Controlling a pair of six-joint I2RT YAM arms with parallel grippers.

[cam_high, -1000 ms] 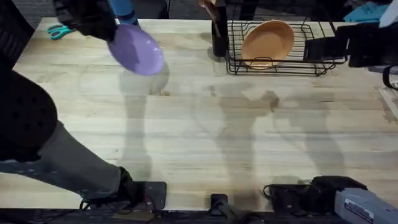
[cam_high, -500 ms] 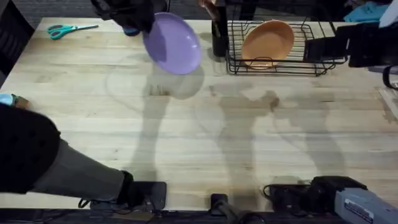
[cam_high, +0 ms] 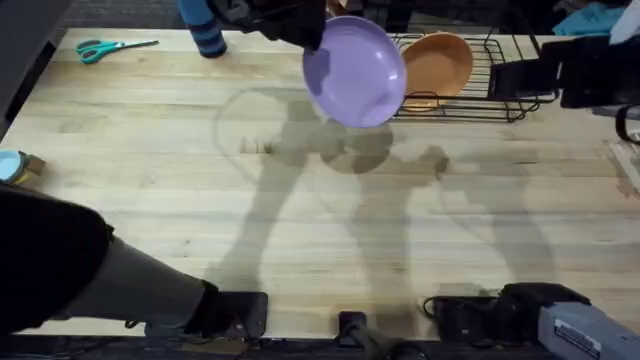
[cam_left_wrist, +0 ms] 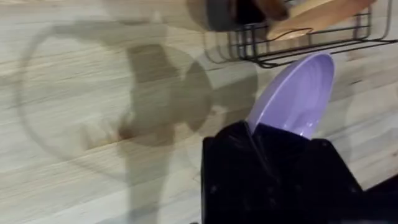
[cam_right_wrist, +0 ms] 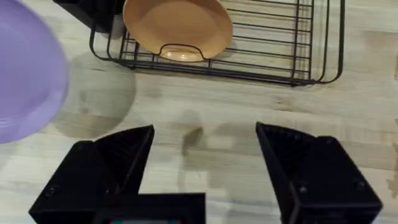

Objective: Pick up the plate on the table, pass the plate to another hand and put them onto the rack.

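1. The left gripper clenches the rim of the round, shallow lavender plastic plate, holding it tilted in the air above the light wooden butcher-block table
2. The plate hangs just beside the black wire rack, which holds an orange plate
3. The right gripper is spread wide, grasping nothing

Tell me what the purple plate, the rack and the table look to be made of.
Purple plate: probably plastic, with an even matte colour and a soft sheen. Rack: thin black wire, likely coated metal. Table: pale wood, with plank strips and grain showing.
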